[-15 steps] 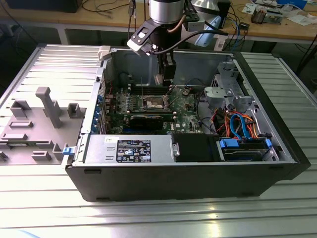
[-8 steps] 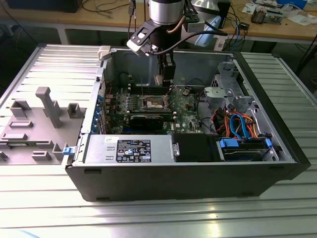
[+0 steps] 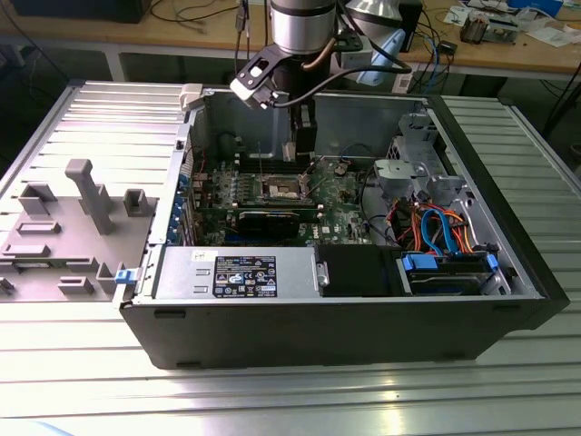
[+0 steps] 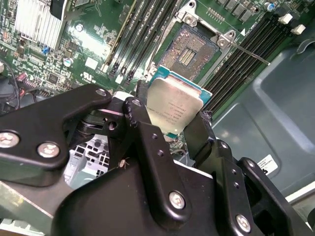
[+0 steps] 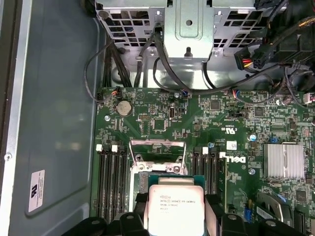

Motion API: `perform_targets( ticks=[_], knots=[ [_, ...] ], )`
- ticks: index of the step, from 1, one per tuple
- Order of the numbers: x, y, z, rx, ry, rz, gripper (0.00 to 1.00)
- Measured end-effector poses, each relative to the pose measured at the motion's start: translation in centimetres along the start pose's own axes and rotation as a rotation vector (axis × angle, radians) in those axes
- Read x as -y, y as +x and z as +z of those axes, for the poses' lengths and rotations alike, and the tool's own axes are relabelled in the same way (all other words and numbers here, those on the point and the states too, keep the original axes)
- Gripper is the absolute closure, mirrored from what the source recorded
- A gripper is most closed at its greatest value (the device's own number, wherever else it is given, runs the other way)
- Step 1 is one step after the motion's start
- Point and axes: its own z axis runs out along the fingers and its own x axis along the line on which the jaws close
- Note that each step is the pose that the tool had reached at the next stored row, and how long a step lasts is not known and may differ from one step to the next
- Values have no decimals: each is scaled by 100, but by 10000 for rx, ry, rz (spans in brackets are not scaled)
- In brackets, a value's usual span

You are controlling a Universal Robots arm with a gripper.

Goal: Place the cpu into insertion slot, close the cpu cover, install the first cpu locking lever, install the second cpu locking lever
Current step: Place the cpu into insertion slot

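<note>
Gripper on your single arm: both black fingers are clamped on opposite edges of the cpu, which sits between their tips with its silver-grey metal top facing the cameras in both wrist views. Cpu position: held in the air inside the open computer case, tilted in the second wrist view, and near the insertion slot but clearly apart from it. Insertion slot: bare, its square field of gold contacts exposed, with nothing seated in it. Cpu cover: in the first wrist view you see the thin silver frame swung up off the socket, just beyond the far edge of the held cpu. Locking lever: a thin metal rod running out from one corner of the socket, not latched down. Memory slots: long black rows flanking the socket on both sides. Coin battery: on the green board, well apart from the chip. Finned heatsink: off to one side of the board. Exterior view: your gripper hangs down into the case just above the socket, with the power supply along the near wall.
</note>
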Motion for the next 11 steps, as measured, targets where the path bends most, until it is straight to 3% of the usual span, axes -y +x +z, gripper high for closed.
perform_targets(
  ticks=[11],
  knots=[
    [0,0,4,-3,-2,0,46]
  ],
)
